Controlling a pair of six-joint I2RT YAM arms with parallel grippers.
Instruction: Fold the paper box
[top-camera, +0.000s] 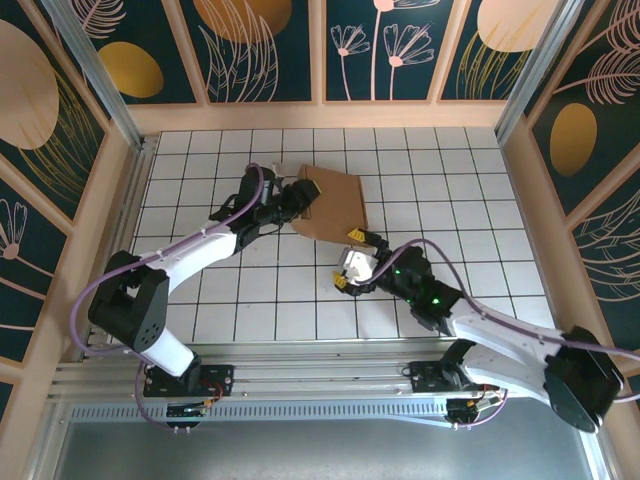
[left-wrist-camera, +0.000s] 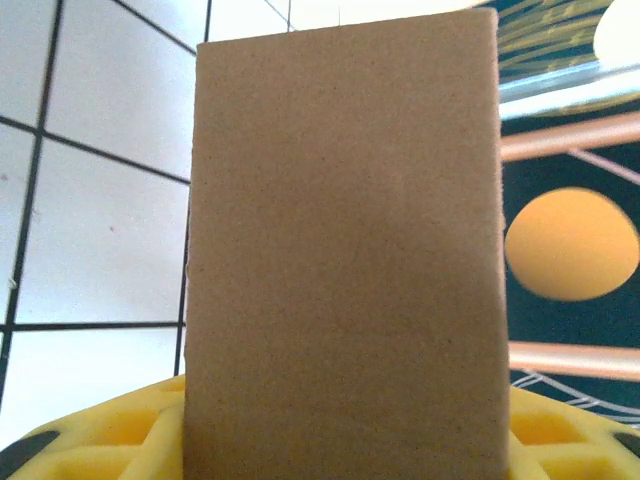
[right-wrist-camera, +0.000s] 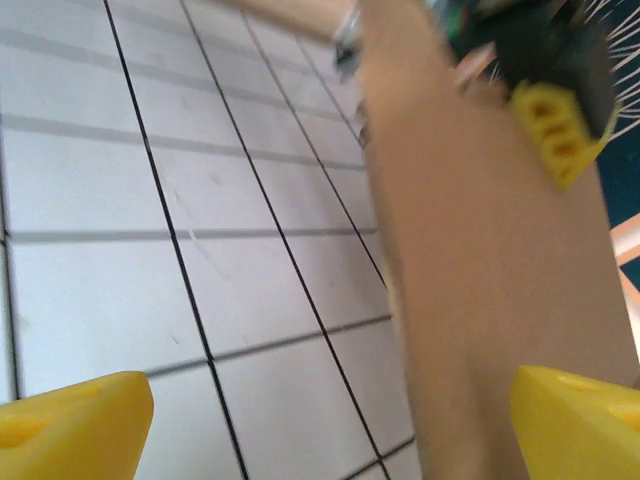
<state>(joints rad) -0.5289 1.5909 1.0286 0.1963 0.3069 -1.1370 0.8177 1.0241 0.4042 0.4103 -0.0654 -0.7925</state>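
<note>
The paper box (top-camera: 335, 203) is plain brown cardboard held up above the white tiled table, back of centre. My left gripper (top-camera: 299, 197) holds its left edge. In the left wrist view a cardboard panel (left-wrist-camera: 340, 250) stands upright between the yellow fingers (left-wrist-camera: 90, 445), and the gripper (left-wrist-camera: 345, 445) is shut on it. My right gripper (top-camera: 350, 260) hangs just in front of the box's near edge, open with nothing between its fingers. In the right wrist view its yellow fingertips (right-wrist-camera: 70, 420) stand wide apart over bare tiles, the gripper (right-wrist-camera: 330, 430) is open, and the cardboard (right-wrist-camera: 490, 290) rises at the right.
The white tiled table (top-camera: 450, 200) is ringed by wooden-framed patterned walls (top-camera: 320, 50). The left arm (top-camera: 190, 250) reaches diagonally in from the near left. The left gripper's yellow finger (right-wrist-camera: 555, 130) shows in front of the cardboard in the right wrist view.
</note>
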